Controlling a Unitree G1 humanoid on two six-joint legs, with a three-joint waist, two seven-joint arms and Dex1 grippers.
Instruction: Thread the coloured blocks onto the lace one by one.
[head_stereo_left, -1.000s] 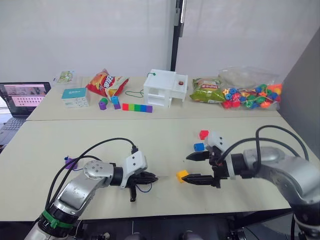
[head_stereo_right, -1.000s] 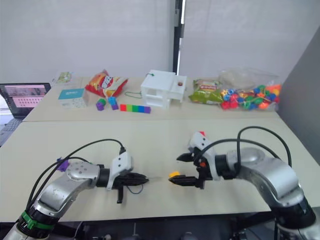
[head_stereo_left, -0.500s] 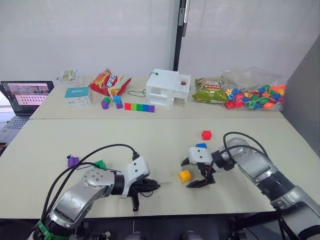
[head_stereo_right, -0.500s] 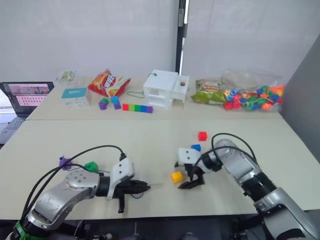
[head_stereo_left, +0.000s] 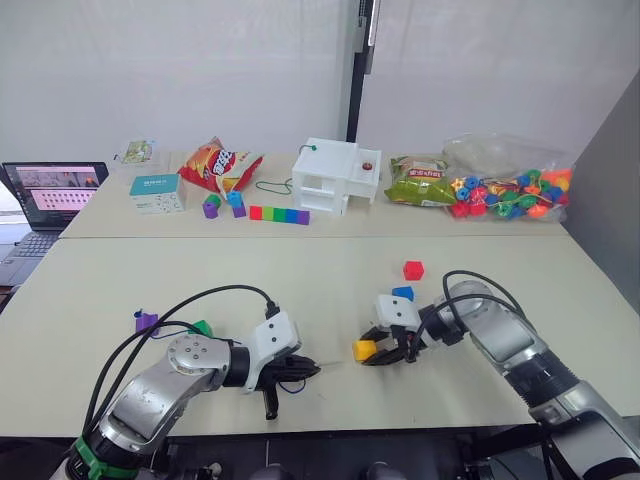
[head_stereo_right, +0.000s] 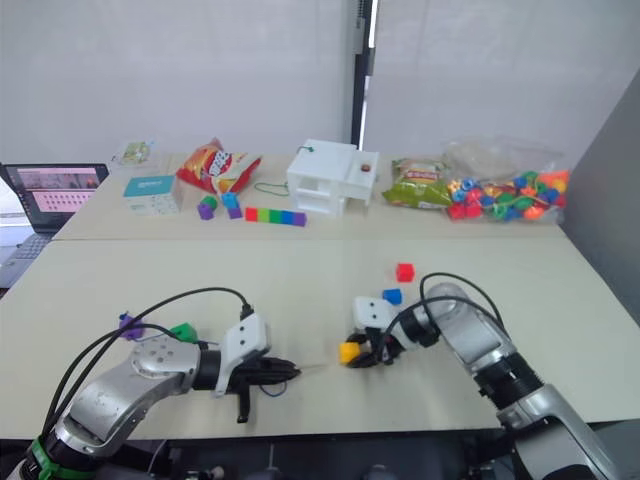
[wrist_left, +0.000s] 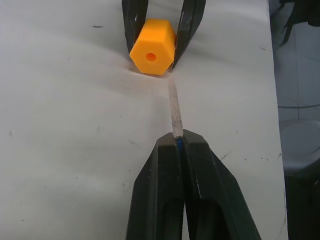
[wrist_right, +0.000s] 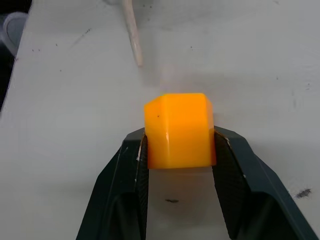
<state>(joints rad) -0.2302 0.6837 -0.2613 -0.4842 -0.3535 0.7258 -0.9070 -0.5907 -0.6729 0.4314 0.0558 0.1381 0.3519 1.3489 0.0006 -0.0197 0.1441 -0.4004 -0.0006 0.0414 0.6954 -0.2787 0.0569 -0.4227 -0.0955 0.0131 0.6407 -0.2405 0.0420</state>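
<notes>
right claw (wrist_right: 178, 150) now clamps yellow block (wrist_right: 178, 129).

No lettering on any package or screen can be read.

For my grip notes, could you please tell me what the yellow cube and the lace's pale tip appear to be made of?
Yellow cube: probably hard moulded plastic, from its smooth, slightly glossy faces, crisp edges and clean round hole. Lace's pale tip: stiff, matte, off-white, holding straight out unsupported; perhaps plastic or wax-coated cord.

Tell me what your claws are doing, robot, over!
Left claw shut on lace, tip aimed at yellow block. Right claw shut on yellow block. Nothing between them.
</notes>
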